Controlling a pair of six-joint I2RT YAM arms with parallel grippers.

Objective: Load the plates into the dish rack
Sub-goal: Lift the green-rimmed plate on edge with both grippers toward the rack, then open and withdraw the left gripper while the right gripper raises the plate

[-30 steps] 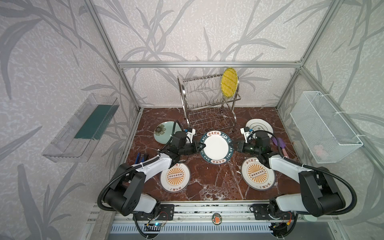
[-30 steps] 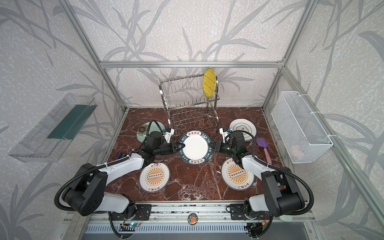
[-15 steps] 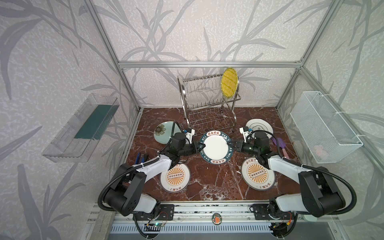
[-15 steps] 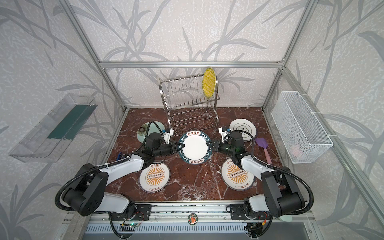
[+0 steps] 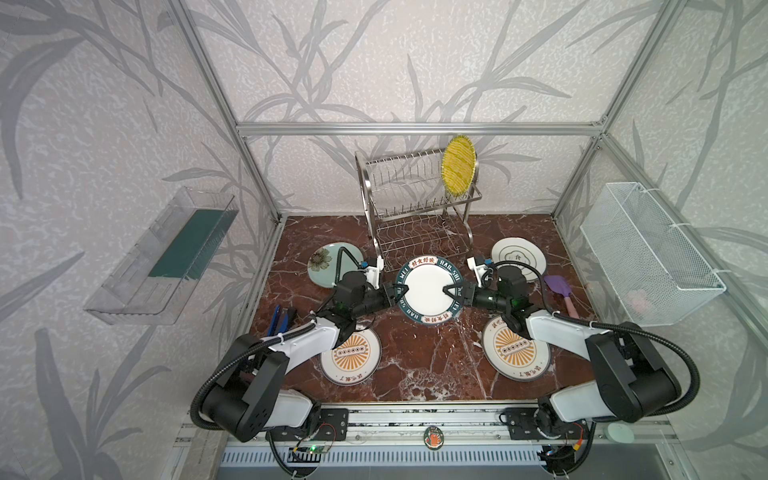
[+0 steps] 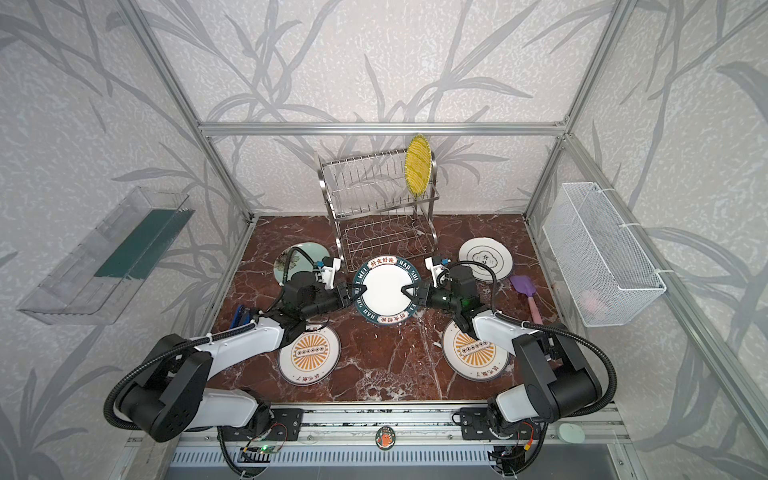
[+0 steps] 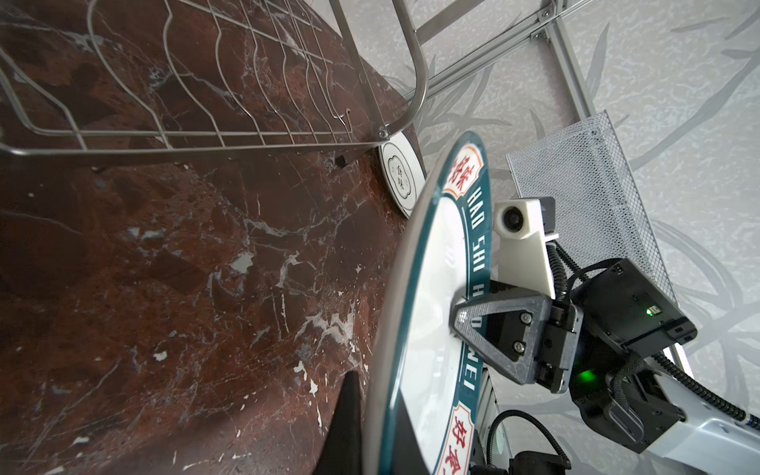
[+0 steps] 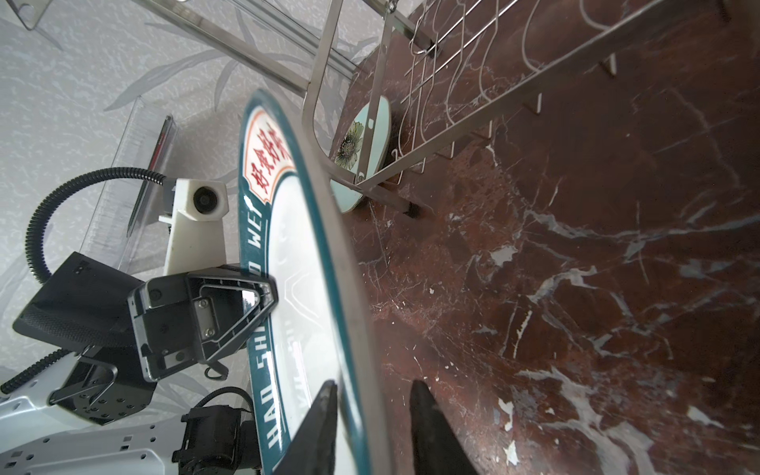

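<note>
The dark-green-rimmed white plate (image 5: 428, 289) (image 6: 384, 289) hangs tilted above the table in front of the dish rack (image 5: 415, 203). My left gripper (image 5: 395, 291) (image 7: 378, 395) is shut on its left rim. My right gripper (image 5: 451, 291) (image 8: 374, 386) straddles the right rim with its jaws open and a gap under the plate. A yellow plate (image 5: 458, 169) stands in the rack's top tier. Flat on the table lie a celadon plate (image 5: 326, 262), a dark-outline plate (image 5: 519, 257) and two orange sunburst plates (image 5: 351, 357) (image 5: 515, 347).
A purple spatula (image 5: 559, 289) lies by the right wall under the white mesh basket (image 5: 648, 253). A clear tray (image 5: 166, 253) hangs on the left wall. A blue-handled tool (image 5: 278, 318) lies near the left arm.
My right gripper's jaws have opened and moved in around the green-rimmed plate's right rim. The left gripper stays shut on the plate, which has barely moved.
</note>
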